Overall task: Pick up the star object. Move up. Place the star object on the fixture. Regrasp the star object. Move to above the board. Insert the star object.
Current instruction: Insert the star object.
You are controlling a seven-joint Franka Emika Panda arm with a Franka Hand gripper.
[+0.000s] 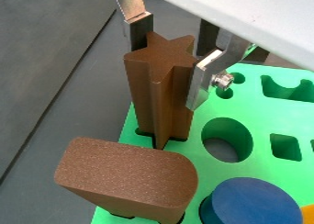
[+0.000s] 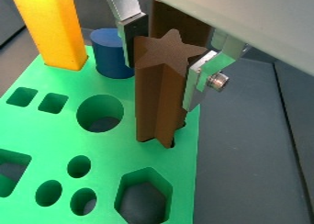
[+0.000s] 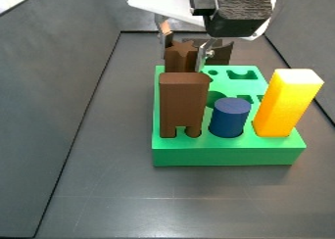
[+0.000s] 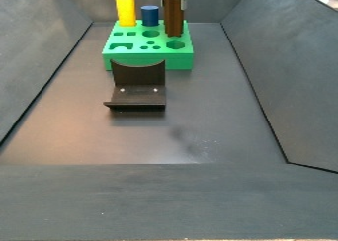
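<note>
- In both wrist views, the gripper [image 1: 166, 58] is clamping its silver plate fingers [image 1: 207, 79] on the upper part of the reddish-brown star-shaped prism, the star object [image 1: 160, 85], holding it upright so its base is entering a cut-out in the thick bright green board [image 2: 50, 136].
- In a side view, the star object [image 3: 181, 59] is standing midway along the board's [image 3: 229, 150] left edge, beyond a tall brown two-legged block [image 3: 183, 104].
- In a side view, the dark fixture [image 4: 136, 87] is sitting unused, near the board's [image 4: 148, 53] front edge.

Dark floor [image 4: 199, 126]: board [image 4: 145, 53], fixture [image 4: 136, 91], seemingly apart.
</note>
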